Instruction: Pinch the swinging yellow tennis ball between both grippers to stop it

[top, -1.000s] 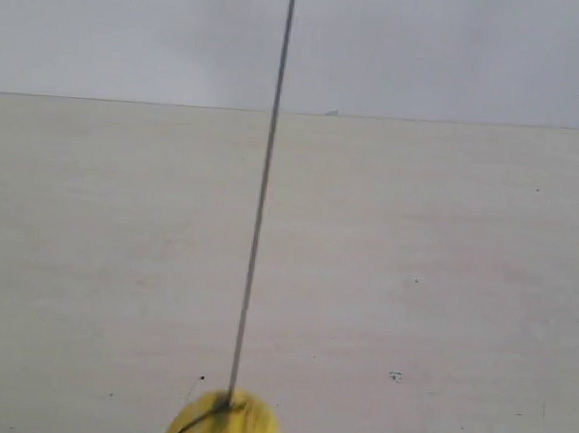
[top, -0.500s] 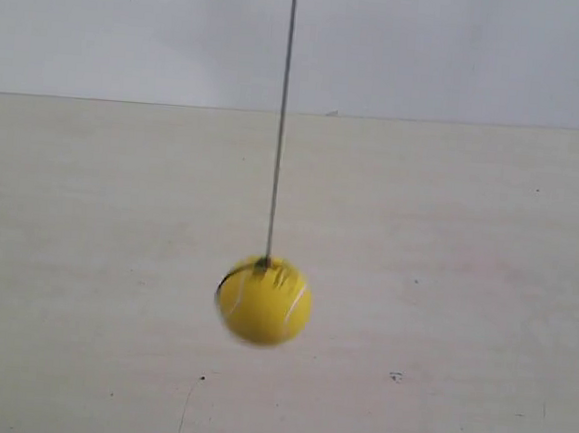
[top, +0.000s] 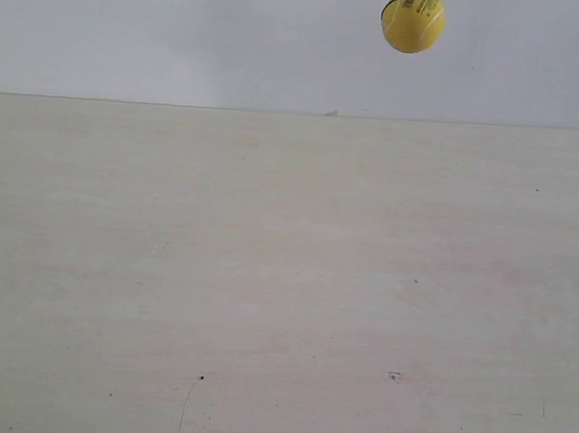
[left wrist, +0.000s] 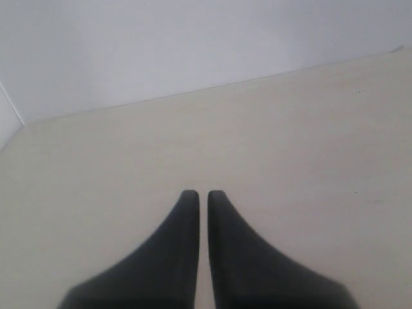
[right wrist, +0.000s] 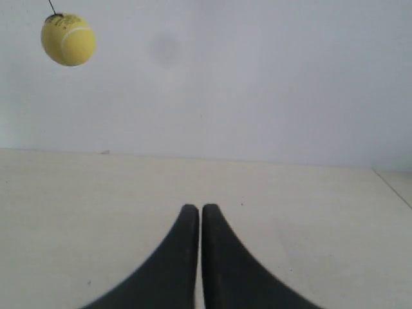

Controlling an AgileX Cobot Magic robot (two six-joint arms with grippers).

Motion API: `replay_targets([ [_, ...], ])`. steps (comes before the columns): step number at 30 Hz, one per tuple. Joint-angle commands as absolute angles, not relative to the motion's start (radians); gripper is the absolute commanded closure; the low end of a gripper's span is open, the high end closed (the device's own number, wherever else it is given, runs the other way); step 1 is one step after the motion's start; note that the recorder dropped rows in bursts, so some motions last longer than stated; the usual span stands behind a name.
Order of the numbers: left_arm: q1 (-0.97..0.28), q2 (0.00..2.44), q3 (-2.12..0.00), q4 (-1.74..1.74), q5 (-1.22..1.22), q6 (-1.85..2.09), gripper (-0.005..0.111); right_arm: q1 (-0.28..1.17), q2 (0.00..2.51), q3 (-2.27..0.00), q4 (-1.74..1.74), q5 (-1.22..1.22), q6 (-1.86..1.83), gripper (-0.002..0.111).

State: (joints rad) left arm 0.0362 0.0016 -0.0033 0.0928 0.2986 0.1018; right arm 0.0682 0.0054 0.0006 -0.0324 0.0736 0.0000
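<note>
The yellow tennis ball (top: 413, 20) hangs high against the pale wall at the top of the exterior view, its black string leaving the frame just above it. It also shows in the right wrist view as the yellow tennis ball (right wrist: 68, 40), far from the jaws and off to one side. My right gripper (right wrist: 200, 208) is shut with nothing in it, above the table. My left gripper (left wrist: 203, 194) is shut and empty too, and the ball is out of its view. Neither gripper appears in the exterior view.
A light wooden table (top: 285, 276) fills most of each view and meets a plain pale wall (top: 184, 28) at the back. A table corner and side wall show in the left wrist view.
The ball has swung from the bottom of the exterior view, through the middle, up to the top and slightly right, looking smaller now.
</note>
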Motion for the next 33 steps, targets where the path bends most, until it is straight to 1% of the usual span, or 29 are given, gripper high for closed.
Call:
replay_targets([
  [1,0.038,0.0,0.0,0.146,0.201,0.151,0.102,0.068,0.0,0.0,-0.033,-0.019,0.0,0.108],
  [8,0.038,0.0,0.0,0.036,-0.024,0.014,0.102,0.068,0.0,0.0,-0.033,-0.175,0.2,0.108],
  [11,0.038,0.0,0.0,0.03,-0.135,-0.084,0.102,0.068,0.0,0.0,-0.033,-0.22,0.221,0.108],
  [13,0.038,0.0,0.0,0.038,-0.199,-0.288,0.102,0.068,0.0,0.0,-0.033,-0.228,0.252,0.108],
  [15,0.038,0.0,0.0,0.176,-0.244,-0.413,0.102,0.068,0.0,0.0,-0.033,-0.23,0.271,0.108],
  [17,0.038,0.022,0.0,0.498,-0.363,-0.672,0.102,0.068,0.0,0.0,-0.041,-0.27,0.273,0.108],
  [19,0.038,0.069,0.0,0.754,-0.532,-0.816,0.102,0.068,0.0,0.0,-0.046,-0.307,0.273,0.108],
  [20,0.038,0.129,-0.026,0.921,-0.679,-0.915,0.102,0.068,0.0,0.0,-0.082,-0.339,0.287,0.108],
  [21,0.038,0.167,-0.053,0.966,-0.732,-0.947,0.102,0.068,0.0,0.0,-0.096,-0.353,0.291,0.108],
  [23,0.038,0.289,-0.137,1.009,-0.77,-1.004,0.102,0.068,0.003,0.0,-0.101,-0.393,0.312,0.108],
  [25,0.038,0.437,-0.22,1.078,-0.785,-1.075,0.102,0.068,0.072,-0.015,-0.163,-0.396,0.347,0.108],
  [27,0.038,0.601,-0.293,1.18,-0.851,-1.131,0.102,0.068,0.182,-0.055,-0.274,-0.426,0.403,0.108],
  [29,0.038,0.822,-0.354,1.255,-0.948,-1.137,0.102,0.068,0.381,-0.115,-0.417,-0.46,0.503,0.108],
  [30,0.038,0.881,-0.367,1.27,-0.98,-1.137,0.102,0.068,0.454,-0.125,-0.469,-0.482,0.536,0.108],
  [33,0.038,1.132,-0.402,1.36,-1.163,-1.086,0.102,0.068,0.714,-0.128,-0.71,-0.642,0.671,0.108],
])
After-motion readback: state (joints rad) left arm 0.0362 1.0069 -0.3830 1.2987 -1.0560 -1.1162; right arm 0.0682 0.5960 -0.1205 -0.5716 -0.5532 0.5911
